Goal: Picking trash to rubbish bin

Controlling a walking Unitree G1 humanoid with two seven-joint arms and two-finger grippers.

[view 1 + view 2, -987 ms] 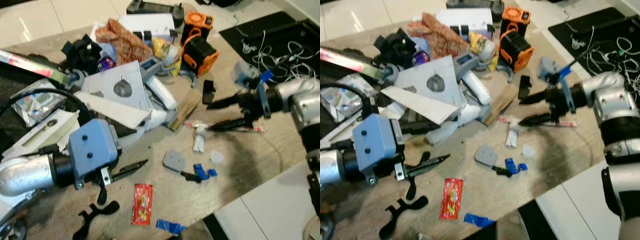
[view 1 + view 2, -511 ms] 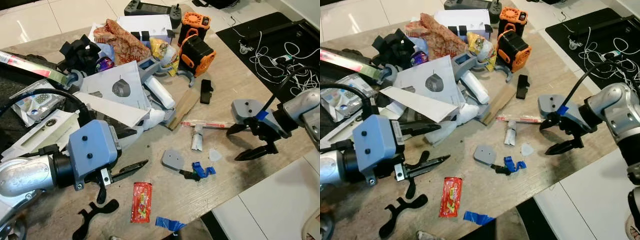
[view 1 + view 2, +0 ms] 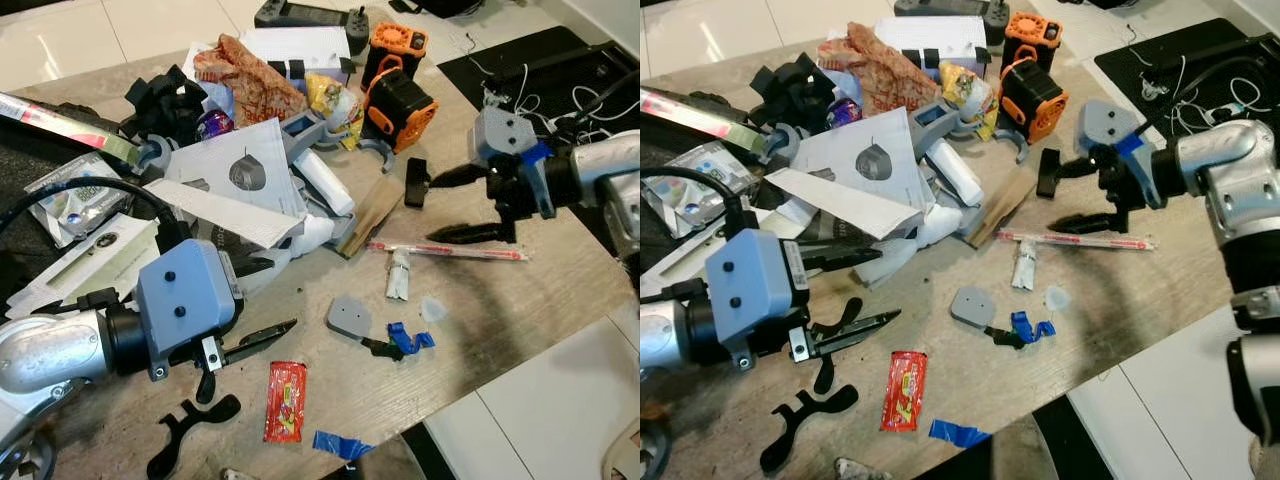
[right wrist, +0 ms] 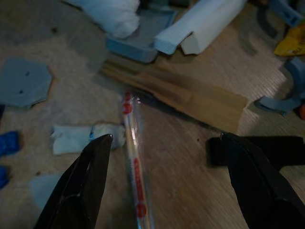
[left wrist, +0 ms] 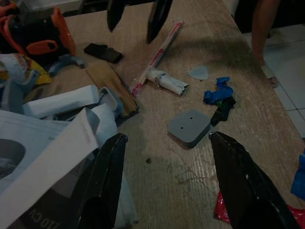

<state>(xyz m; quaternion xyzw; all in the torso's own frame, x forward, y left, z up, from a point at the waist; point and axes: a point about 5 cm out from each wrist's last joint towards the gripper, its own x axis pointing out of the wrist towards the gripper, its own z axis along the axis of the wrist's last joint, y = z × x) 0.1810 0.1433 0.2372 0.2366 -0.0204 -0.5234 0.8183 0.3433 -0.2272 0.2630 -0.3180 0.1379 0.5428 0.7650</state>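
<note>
The right claw hangs released just above the long wrapped straw, which lies near the tabletop's right edge, long axis running left to right across the table. Its fingers straddle the straw's line, so the right arm is far nearer. The left claw, also released, hovers near the front edge.

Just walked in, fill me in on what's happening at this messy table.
A humanoid robot is clearing trash off a cluttered wooden table. Its right end effector hovers open just above the long clear wrapper with red print, holding nothing. The left end effector is open and empty over the near edge, close to the red sachet. None of the trash is gripped at this moment.
</note>
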